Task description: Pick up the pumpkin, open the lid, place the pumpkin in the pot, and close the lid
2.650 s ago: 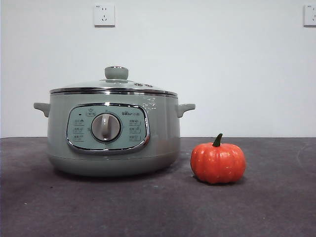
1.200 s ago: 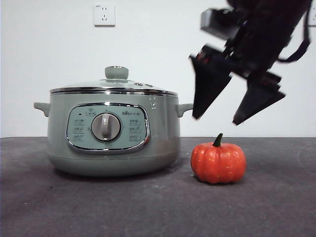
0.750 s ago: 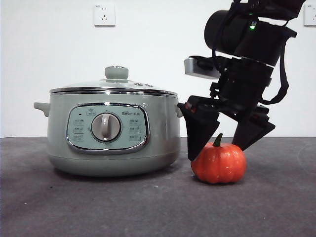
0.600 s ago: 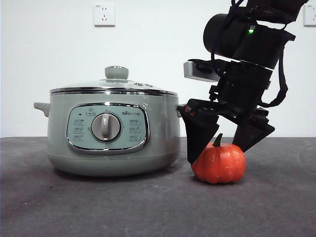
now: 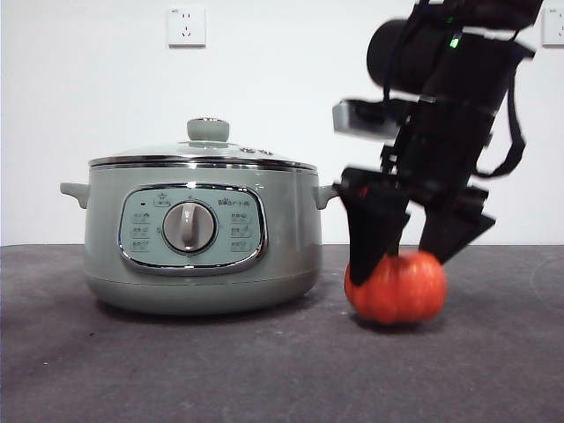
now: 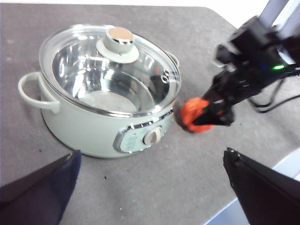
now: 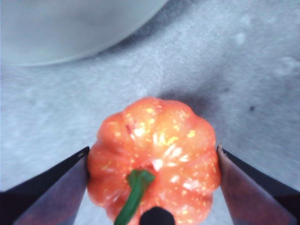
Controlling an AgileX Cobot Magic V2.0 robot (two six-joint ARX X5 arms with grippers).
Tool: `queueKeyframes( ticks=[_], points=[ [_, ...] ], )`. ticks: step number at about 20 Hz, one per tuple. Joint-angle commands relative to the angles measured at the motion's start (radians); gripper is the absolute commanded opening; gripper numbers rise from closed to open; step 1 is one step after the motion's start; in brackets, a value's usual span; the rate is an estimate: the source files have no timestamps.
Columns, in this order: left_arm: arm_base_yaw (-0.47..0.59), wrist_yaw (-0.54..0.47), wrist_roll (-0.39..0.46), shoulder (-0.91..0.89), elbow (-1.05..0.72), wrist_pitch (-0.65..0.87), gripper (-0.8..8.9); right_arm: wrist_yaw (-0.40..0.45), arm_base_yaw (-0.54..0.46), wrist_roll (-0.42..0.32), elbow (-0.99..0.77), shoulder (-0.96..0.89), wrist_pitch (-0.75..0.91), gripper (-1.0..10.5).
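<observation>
Straddling the pumpkin (image 7: 154,154) from above, the right claw (image 7: 152,161) has a black jaw pressed against each flank of it, so I judge it clenched on the fruit for the first step of the task, the pick-up; the blur in the front view leaves it unclear whether the pumpkin sits on the desk (image 5: 176,370) or is just clear of it. It lies just beside the pot (image 5: 203,233), on the side of one small handle, close enough for a short carry once the pot is opened. The grip across the widest ribs seems sensible: the orange-red skin looks glossy, speckled and rounded, and the short green stem (image 7: 133,194) offers little to hold. The lid (image 6: 110,65) sits shut on the pot, its see-through dome showing a bare steel bowl inside, with a chrome rim and a round green knob (image 6: 121,38) capped in chrome, a natural handle. The left claw (image 6: 150,187) hangs high above the dark, felt-like desk, jaws spread wide and holding nothing, probably waiting to take that knob.
</observation>
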Motion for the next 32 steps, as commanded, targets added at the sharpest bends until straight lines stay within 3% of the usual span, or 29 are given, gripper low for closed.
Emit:
queueKeyframes(
  ticks=[1,4,13,23,31,32],
  points=[
    [-0.017,0.0,-0.015,0.047,0.003,0.043,8.04,0.007,0.001,0.018,-0.003,-0.106,-0.017,-0.2],
    [-0.059,-0.006,-0.016,0.133,0.005,0.135,8.03,0.028,0.0,0.018,-0.003,-0.271,-0.069,-0.2],
    [-0.277,-0.235,-0.007,0.524,0.162,0.397,8.03,0.026,0.001,0.048,-0.003,-0.645,-0.199,-0.2],
    [-0.412,-0.364,0.023,0.946,0.386,0.561,8.03,0.024,0.001,0.074,-0.003,-0.698,-0.234,-0.2],
    [-0.428,-0.391,0.023,1.044,0.387,0.61,8.02,0.025,0.001,0.073,-0.003,-0.698,-0.234,-0.2],
    [-0.428,-0.39,0.023,1.044,0.387,0.613,7.67,0.025,0.001,0.073,-0.003,-0.698,-0.234,-0.2]
  ],
)
